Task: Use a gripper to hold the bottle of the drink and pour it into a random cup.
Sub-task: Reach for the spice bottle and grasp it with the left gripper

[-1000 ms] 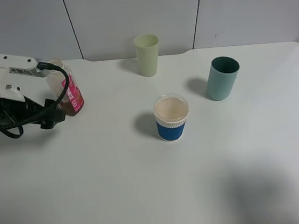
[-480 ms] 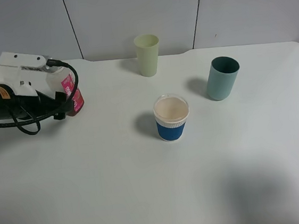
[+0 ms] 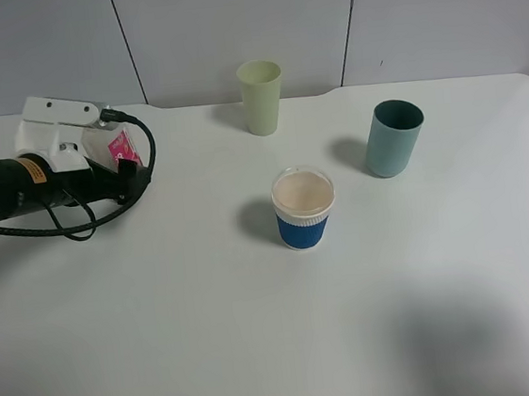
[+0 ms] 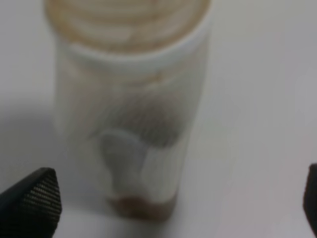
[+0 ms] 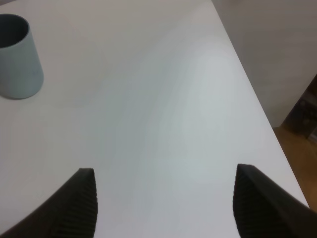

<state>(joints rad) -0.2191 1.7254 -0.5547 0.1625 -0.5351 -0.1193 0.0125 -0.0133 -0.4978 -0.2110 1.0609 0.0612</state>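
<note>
White left end effector [image 4: 171,201] gapes wide around the bottle [image 4: 130,99].

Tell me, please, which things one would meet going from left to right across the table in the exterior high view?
bottle of the drink → pale green tumbler → cup with the blue sleeve → teal tumbler
</note>
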